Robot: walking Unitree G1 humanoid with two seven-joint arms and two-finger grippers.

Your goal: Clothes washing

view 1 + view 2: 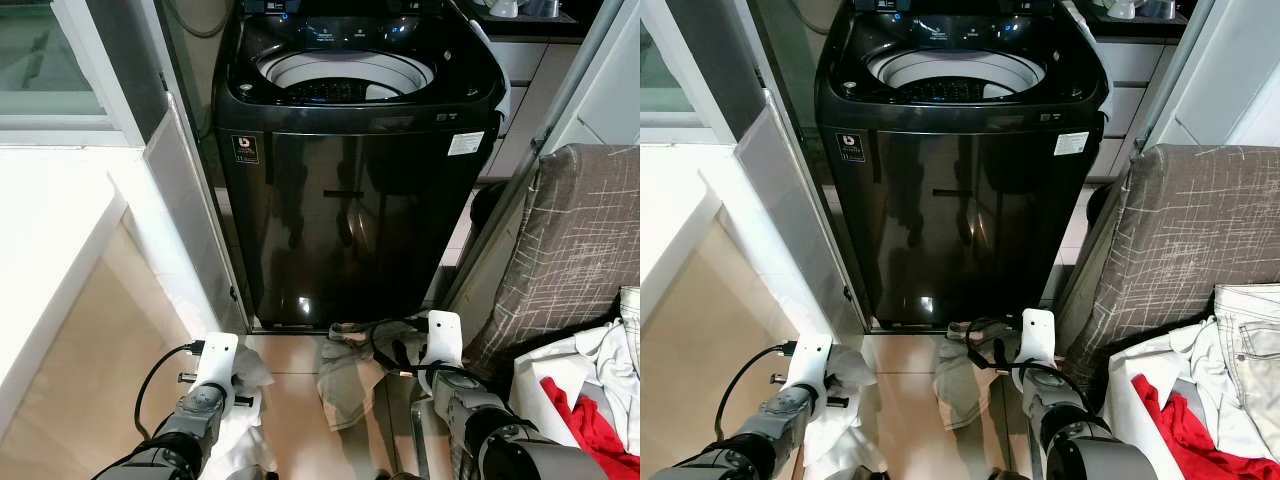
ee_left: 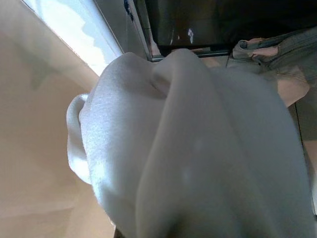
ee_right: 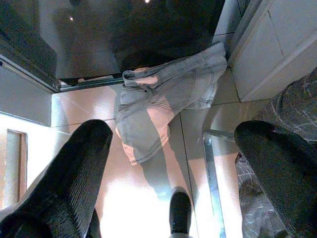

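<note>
washer: the black top-loading washing machine [image 1: 350, 200] is standing straight ahead with its lid up and the pale drum [image 1: 345, 72] showing.
left end effector: the left end effector [image 1: 225, 385] is gripping a white garment [image 1: 240, 420], which is hanging down from it toward the floor; in the left wrist view the cloth [image 2: 198, 148] is bunching right over the fingers.
right end effector: the right end effector [image 3: 183, 163] is hovering with fingers spread and nothing between them, above the grey denim garment [image 3: 158, 104].
denim: it is lying crumpled on the floor tiles [image 1: 290, 400], touching the foot of the washer.
laundry pile: more clothes, white, red [image 1: 1180, 430] and denim, are sitting to the robot's right beside a grey patterned cover [image 1: 1190, 240].
doing it well: i judge the white piece is needing a high lift, so its tail is clearing the rim before release; the right one should be lowering onto a thick fold of the denim.
</note>
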